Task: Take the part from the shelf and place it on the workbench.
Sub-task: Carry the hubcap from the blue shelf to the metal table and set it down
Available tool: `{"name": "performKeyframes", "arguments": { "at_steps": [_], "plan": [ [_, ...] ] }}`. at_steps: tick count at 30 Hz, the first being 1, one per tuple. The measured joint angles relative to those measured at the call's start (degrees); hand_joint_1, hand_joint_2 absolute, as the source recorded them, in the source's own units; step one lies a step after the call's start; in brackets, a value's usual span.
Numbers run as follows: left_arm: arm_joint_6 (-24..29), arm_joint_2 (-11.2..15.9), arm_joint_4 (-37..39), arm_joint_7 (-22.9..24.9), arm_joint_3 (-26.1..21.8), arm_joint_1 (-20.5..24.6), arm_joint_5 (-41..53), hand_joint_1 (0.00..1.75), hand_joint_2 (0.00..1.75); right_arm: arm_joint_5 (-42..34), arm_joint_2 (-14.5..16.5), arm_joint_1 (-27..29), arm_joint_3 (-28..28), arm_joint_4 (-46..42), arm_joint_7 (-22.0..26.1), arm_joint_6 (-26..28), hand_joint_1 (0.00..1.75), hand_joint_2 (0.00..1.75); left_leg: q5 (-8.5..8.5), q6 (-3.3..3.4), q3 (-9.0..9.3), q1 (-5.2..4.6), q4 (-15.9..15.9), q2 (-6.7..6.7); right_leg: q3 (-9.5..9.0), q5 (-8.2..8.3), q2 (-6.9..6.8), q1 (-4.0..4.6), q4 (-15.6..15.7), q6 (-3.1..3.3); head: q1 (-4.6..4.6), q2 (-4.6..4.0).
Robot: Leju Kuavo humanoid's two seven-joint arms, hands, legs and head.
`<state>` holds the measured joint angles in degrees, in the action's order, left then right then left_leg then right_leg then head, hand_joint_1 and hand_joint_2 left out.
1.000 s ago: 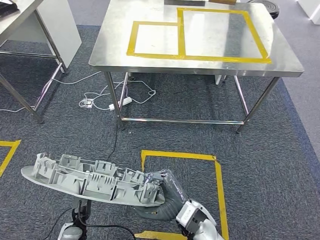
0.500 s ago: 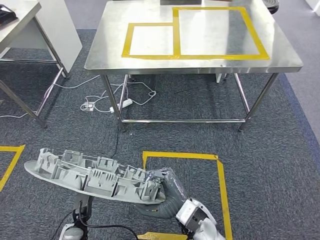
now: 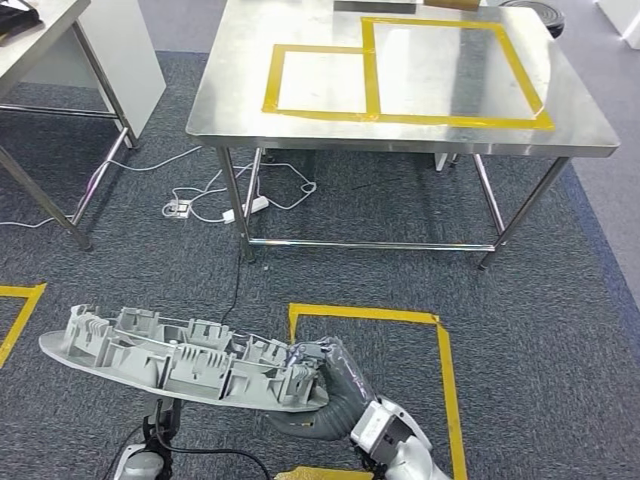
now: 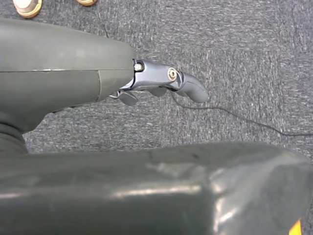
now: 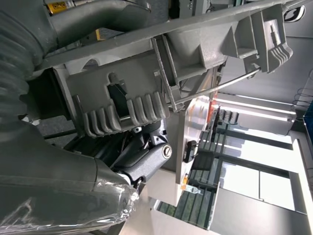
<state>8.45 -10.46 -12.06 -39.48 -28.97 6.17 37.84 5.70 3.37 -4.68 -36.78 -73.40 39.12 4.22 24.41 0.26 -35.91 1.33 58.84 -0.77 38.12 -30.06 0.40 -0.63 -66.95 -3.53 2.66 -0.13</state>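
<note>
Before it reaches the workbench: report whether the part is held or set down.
Held: the right hand grips one end of the grey part, above the carpet, short of the workbench.

Head cam high, facing down at workbench (image 3: 226, 125); wrist cams close behind hands.

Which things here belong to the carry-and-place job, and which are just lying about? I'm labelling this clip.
Belongs to the job:
- grey part, held at one end by the right hand
- workbench with yellow tape outlines

Just lying about:
- white cables on the carpet under the workbench
- side table
- yellow floor tape
</note>
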Motion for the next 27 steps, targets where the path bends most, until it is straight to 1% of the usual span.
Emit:
{"name": "performKeyframes", "arguments": {
  "at_steps": [1,2,3,4,5,6,7,8,9,11,12,13,14,15,16,17,18,19,20,21,22,23,24,25,27],
  "plan": [
    [0.0,0.0,0.0,0.0,0.0,0.0,0.0,0.00,0.00,0.0,0.0,0.0,0.0,0.0,0.0,0.0,1.75,1.75,0.04,0.16,0.01,-0.11,0.0,0.00,2.04,-1.58,0.00,0.03,-3.9,0.02,-0.07,0.00],
    [-0.1,0.0,0.0,0.1,0.0,-0.1,0.0,0.00,0.00,0.0,0.0,0.1,0.0,0.0,0.0,0.0,1.75,1.75,0.07,0.26,0.04,-0.25,0.0,0.01,3.74,-2.49,0.00,0.05,-7.0,0.09,-0.09,0.00],
    [-0.4,0.1,0.0,0.1,0.0,-0.1,-0.1,0.00,0.00,0.0,0.0,0.1,0.0,0.0,0.0,0.0,1.75,1.75,0.11,0.35,0.10,-0.40,0.0,0.00,4.64,-2.42,0.00,0.07,-8.4,0.21,-0.09,0.00],
    [-1.0,0.1,0.0,0.1,0.0,-0.1,-0.2,0.00,0.00,0.0,0.0,0.1,0.0,0.0,0.0,0.0,1.75,1.75,0.17,0.40,0.21,-0.54,0.0,-0.04,4.40,-1.23,0.01,0.11,-7.5,0.43,-0.09,0.00],
    [-1.9,0.1,0.0,0.1,0.0,-0.1,-0.5,0.00,0.00,0.0,0.0,0.1,0.0,0.0,0.0,0.0,1.75,1.75,0.25,0.42,0.39,-0.64,0.0,-0.11,3.10,0.79,0.01,0.18,-4.5,0.73,-0.10,0.00],
    [-2.8,0.1,0.0,0.1,0.0,-0.1,-0.8,0.00,0.00,0.0,0.0,0.1,0.0,0.0,0.0,0.0,1.75,1.75,0.35,0.37,0.57,-0.71,0.0,-0.17,1.31,2.78,0.01,0.29,-0.6,1.07,-0.09,0.00],
    [-3.7,0.1,0.0,0.0,0.0,-0.1,-1.0,0.00,0.00,0.0,0.0,0.0,0.0,0.0,0.0,0.0,1.75,1.75,0.46,0.25,0.63,-0.86,0.1,-0.24,-0.52,4.16,0.00,0.42,3.0,1.36,-0.08,0.00],
    [-4.4,0.1,0.0,0.0,0.0,-0.1,-1.1,0.00,0.00,0.0,0.0,0.0,0.0,0.0,0.0,-0.1,1.75,1.75,0.49,0.02,0.60,-0.92,0.2,-0.27,-1.81,4.89,0.03,0.55,5.6,1.54,-0.07,0.00],
    [-4.9,0.1,0.0,-0.1,0.0,-0.2,-1.2,0.00,0.00,0.0,0.0,-0.1,0.0,0.0,0.0,-0.1,1.75,1.75,0.46,-0.23,0.51,-0.95,0.2,-0.27,-2.41,4.97,0.09,0.68,6.8,1.62,-0.03,0.00],
    [-5.3,0.2,0.0,-0.2,0.0,-0.2,-1.2,0.00,0.00,0.0,0.0,-0.1,0.0,0.0,0.0,-0.1,1.75,1.75,0.26,-0.85,0.39,-0.82,0.0,-0.26,-2.51,4.91,0.25,0.86,7.1,1.73,-0.01,0.00],
    [-5.4,0.2,0.0,-0.2,0.0,-0.3,-1.2,0.00,0.00,0.0,0.0,-0.1,0.0,0.0,0.0,-0.1,1.75,1.75,0.35,-1.17,0.39,-0.74,0.0,-0.22,-2.59,5.04,0.25,0.79,7.3,1.94,-0.01,0.00],
    [-5.5,0.3,0.0,-0.2,0.0,-0.3,-1.2,0.00,0.00,0.0,0.0,-0.1,0.0,0.0,0.0,-0.1,1.75,1.75,0.84,-1.52,0.18,-0.72,0.5,-0.17,-2.76,5.16,0.22,0.67,7.6,2.15,0.07,0.00],
    [-5.5,0.3,0.0,-0.2,0.0,-0.2,-1.2,0.00,0.00,0.0,0.1,-0.1,0.0,0.0,0.0,-0.1,1.75,1.75,1.92,-1.85,-0.51,-0.74,2.1,-0.12,-2.95,5.27,0.15,0.49,7.9,2.37,0.17,0.00],
    [-5.5,0.3,0.0,-0.3,0.0,-0.2,-1.2,0.00,0.00,0.0,0.1,-0.2,0.0,0.0,0.0,-0.1,1.75,1.75,3.51,-2.12,-1.80,-0.74,4.9,-0.05,-3.12,5.31,0.08,0.35,8.0,2.52,0.29,0.00],
    [-5.5,0.4,0.0,-0.3,0.0,-0.3,-1.2,0.00,0.00,0.0,0.1,-0.2,0.0,0.0,0.0,-0.1,1.75,1.75,5.19,-2.32,-3.48,-0.75,8.5,-0.02,-3.18,5.29,0.05,0.32,8.1,2.59,0.40,0.00],
    [-5.5,0.4,0.0,-0.3,0.0,-0.3,-1.2,0.00,0.00,0.0,0.1,-0.2,0.0,0.0,0.0,-0.1,1.75,1.75,6.43,-2.43,-5.12,-0.73,11.8,0.00,-3.18,5.27,0.04,0.31,8.1,2.65,0.43,0.00],
    [-5.5,0.4,0.0,-0.3,0.0,-0.3,-1.2,0.00,0.00,0.0,0.1,-0.2,0.0,0.1,0.0,-0.1,1.75,1.75,6.75,-2.46,-6.18,-0.72,13.8,0.00,-3.20,5.26,0.05,0.31,8.1,2.67,0.44,0.00],
    [-5.5,0.5,0.0,-0.3,0.0,-0.4,-1.2,0.00,0.00,0.0,0.1,-0.1,0.0,0.1,0.0,-0.1,1.75,1.75,5.99,-2.43,-6.29,-0.72,13.8,0.00,-3.22,5.24,0.09,0.30,8.1,2.67,0.43,0.00],
    [-5.5,0.5,0.0,-0.3,0.0,-0.4,-1.2,0.00,0.00,0.0,0.1,-0.1,0.0,0.2,0.0,-0.1,1.75,1.75,4.33,-2.36,-5.35,-0.72,11.7,0.01,-3.29,5.23,0.14,0.29,8.1,2.65,0.44,0.00],
    [-5.5,0.5,0.0,-0.3,0.0,-0.3,-1.2,0.00,0.00,0.0,0.1,-0.1,0.0,0.2,0.0,-0.1,1.75,1.75,2.32,-2.29,-3.71,-0.72,8.3,0.05,-3.37,5.18,0.19,0.29,8.1,2.57,0.44,0.00],
    [-5.5,0.6,0.0,-0.3,0.0,-0.3,-1.2,0.00,0.00,0.0,0.1,-0.1,0.0,0.2,0.0,-0.1,1.75,1.75,0.80,-2.23,-1.94,-0.73,4.8,0.13,-3.42,5.11,0.24,0.38,8.0,2.42,0.45,0.00],
    [-5.5,0.6,0.0,-0.3,0.0,-0.2,-1.2,0.00,0.00,0.0,0.2,-0.1,0.0,0.2,0.0,-0.1,1.75,1.75,-0.09,-2.01,-0.52,-0.74,1.9,0.16,-3.40,5.03,0.29,0.51,7.9,2.22,0.43,0.00],
    [-5.6,0.6,0.0,-0.3,0.0,-0.2,-1.2,0.00,0.00,0.0,0.2,-0.1,0.0,0.2,0.0,-0.1,1.75,1.75,-0.30,-1.78,0.26,-0.76,0.2,0.18,-3.35,4.98,0.31,0.66,7.9,1.99,0.39,0.00],
    [-5.6,0.5,0.0,-0.3,0.0,-0.2,-1.2,0.00,0.00,0.0,0.2,-0.1,0.0,0.2,0.0,-0.1,1.75,1.75,-0.08,-1.44,0.50,-0.84,-0.4,0.16,-3.32,4.99,0.33,0.77,8.0,1.75,0.38,0.00],
    [-5.6,0.5,0.0,-0.3,0.0,-0.3,-1.2,0.00,0.00,0.0,0.2,-0.1,0.0,0.2,0.0,-0.1,1.75,1.75,-0.08,-0.66,0.54,-0.82,-0.7,0.10,-3.25,4.92,0.29,0.72,8.1,1.19,0.38,0.00]
  ]
}}
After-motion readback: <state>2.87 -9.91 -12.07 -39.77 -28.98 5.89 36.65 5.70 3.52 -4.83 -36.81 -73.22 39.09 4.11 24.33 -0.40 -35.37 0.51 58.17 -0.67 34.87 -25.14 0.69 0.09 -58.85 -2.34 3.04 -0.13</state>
